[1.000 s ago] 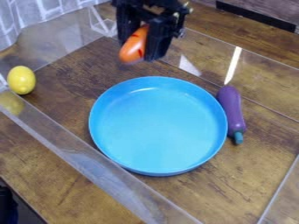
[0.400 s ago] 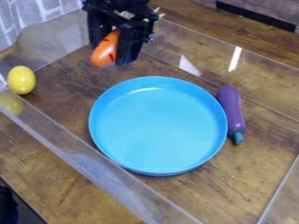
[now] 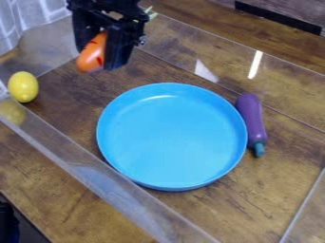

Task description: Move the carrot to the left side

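Note:
The small orange carrot (image 3: 89, 55) hangs in the air at the upper left, pinched between the black fingers of my gripper (image 3: 99, 43). The jaws are shut on it, and its lower end pokes out to the left below the fingers. Carrot and gripper are above the wooden table (image 3: 76, 123), up and to the left of the blue plate (image 3: 172, 133) and to the right of the yellow lemon (image 3: 22, 86). The carrot's upper part is hidden behind the fingers.
A purple eggplant (image 3: 253, 121) with a green tip lies just right of the blue plate. The lemon rests near the table's left edge. Clear plastic walls (image 3: 89, 176) run along the table's left and front sides.
My gripper has carried the carrot leftward, from above the plate's far rim to a spot left of the plate, nearer the lemon. The plate, eggplant and lemon have stayed put.

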Controlling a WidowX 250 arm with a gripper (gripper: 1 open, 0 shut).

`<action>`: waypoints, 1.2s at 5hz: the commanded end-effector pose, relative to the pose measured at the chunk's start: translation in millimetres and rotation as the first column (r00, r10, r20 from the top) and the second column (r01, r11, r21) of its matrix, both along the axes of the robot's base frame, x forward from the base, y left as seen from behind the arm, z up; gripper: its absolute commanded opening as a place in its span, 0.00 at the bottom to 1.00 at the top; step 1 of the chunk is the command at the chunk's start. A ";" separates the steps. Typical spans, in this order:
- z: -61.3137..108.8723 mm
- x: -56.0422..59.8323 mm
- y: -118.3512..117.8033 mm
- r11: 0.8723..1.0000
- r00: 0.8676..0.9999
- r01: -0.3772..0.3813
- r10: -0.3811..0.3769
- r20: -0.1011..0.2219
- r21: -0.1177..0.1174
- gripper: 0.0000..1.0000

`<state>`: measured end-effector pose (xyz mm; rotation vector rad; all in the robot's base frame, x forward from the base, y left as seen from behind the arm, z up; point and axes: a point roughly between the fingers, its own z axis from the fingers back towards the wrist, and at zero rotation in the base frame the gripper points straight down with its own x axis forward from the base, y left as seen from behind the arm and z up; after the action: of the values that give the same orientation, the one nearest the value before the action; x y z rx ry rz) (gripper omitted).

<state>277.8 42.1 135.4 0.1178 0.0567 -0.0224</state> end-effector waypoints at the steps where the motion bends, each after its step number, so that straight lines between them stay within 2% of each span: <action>1: 13.1 -5.8 5.8 1.000 0.998 -0.020 0.019 0.052 0.015 0.00; 3: 1.0 -6.3 17.5 0.998 0.998 -0.049 0.048 0.046 0.033 0.00; 6: -18.5 2.9 25.5 0.996 0.996 -0.074 0.072 0.048 0.043 0.00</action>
<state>279.1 62.5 107.2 0.1522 0.0510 0.0405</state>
